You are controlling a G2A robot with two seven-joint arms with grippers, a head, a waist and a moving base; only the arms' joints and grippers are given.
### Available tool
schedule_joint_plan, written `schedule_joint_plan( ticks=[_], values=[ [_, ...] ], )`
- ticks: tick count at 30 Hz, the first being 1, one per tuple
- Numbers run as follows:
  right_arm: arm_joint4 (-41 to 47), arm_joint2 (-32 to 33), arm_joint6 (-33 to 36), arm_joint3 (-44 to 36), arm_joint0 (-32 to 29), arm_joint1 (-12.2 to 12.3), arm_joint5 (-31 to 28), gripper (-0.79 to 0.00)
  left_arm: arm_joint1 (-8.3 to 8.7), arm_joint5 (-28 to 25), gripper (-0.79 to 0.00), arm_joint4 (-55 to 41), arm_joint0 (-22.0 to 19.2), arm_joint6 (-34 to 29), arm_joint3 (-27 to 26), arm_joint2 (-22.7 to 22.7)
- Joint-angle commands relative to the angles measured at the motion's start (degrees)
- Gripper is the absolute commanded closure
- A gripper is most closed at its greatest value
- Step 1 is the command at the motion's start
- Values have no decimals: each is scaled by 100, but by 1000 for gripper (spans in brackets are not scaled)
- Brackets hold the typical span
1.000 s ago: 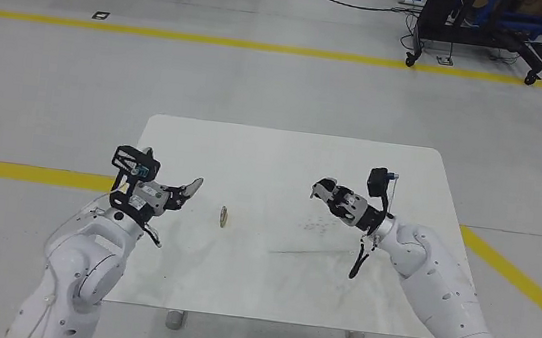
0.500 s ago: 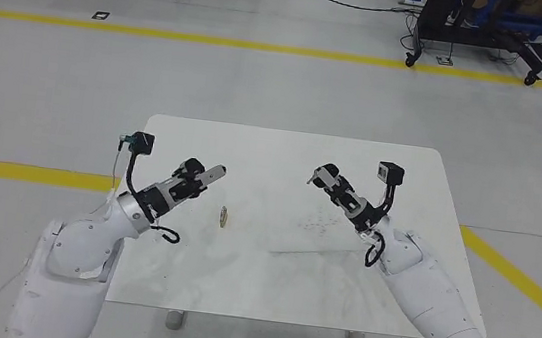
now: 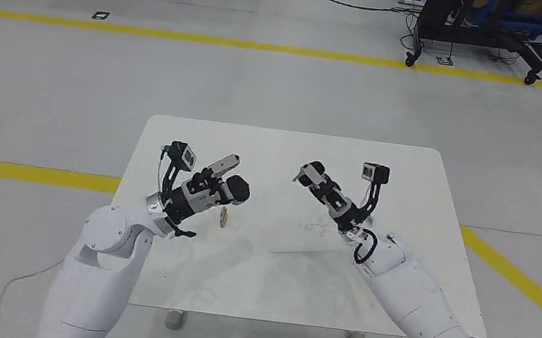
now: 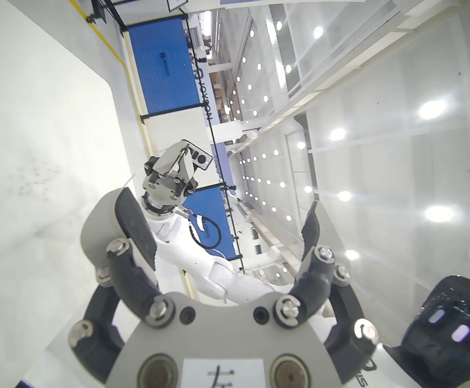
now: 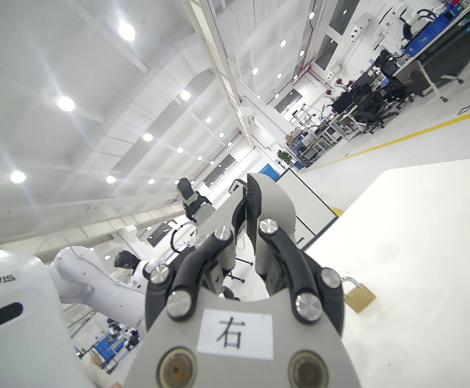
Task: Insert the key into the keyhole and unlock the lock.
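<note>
- The left jaws stand wide open with nothing between the pads. They are held above the counter point(image 3: 283, 150) and aimed across at the right jaws.
- The right jaws are pressed together, pad against pad. Whether they pinch anything cannot be made out.
- The lock point(image 3: 223, 217) lies on the counter just below the left jaws, on their near side. It is well apart from the right jaws and well in from every counter edge.
- Bare counter lies between the two sets of jaws and runs on beyond them to the far edge.
- From above, the lock is a small tan sliver. The right wrist view gives its brass body and silver shackle point(image 5: 347, 281).
- The left wrist view shows a rounded counter corner, and the right arm point(image 4: 220, 272) past the left jaws' pads.
</note>
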Motion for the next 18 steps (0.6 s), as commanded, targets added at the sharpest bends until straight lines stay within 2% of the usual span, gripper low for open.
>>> schedule_joint_plan(
  ticks=[1, 2, 4, 5, 6, 9, 12, 13, 15, 17, 18],
  values=[
    [357, -173, 114, 150, 118, -85, -45, 0, 17, -187, -763, 242, -84, -176, 134, 44],
    [492, -254, 189, 251, 193, -132, -51, 0, 21, -259, -757, 236, -120, -220, 241, 42],
    [692, -422, 360, 413, 322, -223, -57, 0, 36, -428, -686, 439, -198, -170, 399, 25],
    [818, -493, 438, 484, 371, -267, -70, 0, 39, -533, -610, 515, -219, -134, 416, 35],
    [895, -540, 499, 577, 426, -304, -84, 0, 38, -608, -570, 517, -227, -88, 432, 46],
    [1005, -628, 575, 806, 551, -404, -109, 0, 53, -830, -576, 818, -227, -8, 377, 88],
    [1012, -640, 546, 926, 614, -484, -109, 0, 79, -1067, -499, 1287, -203, 93, 320, 110],
    [1002, -646, 553, 945, 618, -507, -109, 0, 87, -1123, -446, 1475, -200, 128, 317, 133],
    [1003, -662, 595, 980, 623, -548, -109, 0, 98, -1197, -453, 1786, -204, 201, 322, 194],
    [1020, -668, 645, 1000, 629, -585, -109, 0, 103, -1198, -505, 1992, -198, 278, 319, 264],
    [1037, -665, 661, 1017, 631, -601, -109, 0, 108, -1189, -474, 2130, -202, 336, 321, 284]
  ],
)
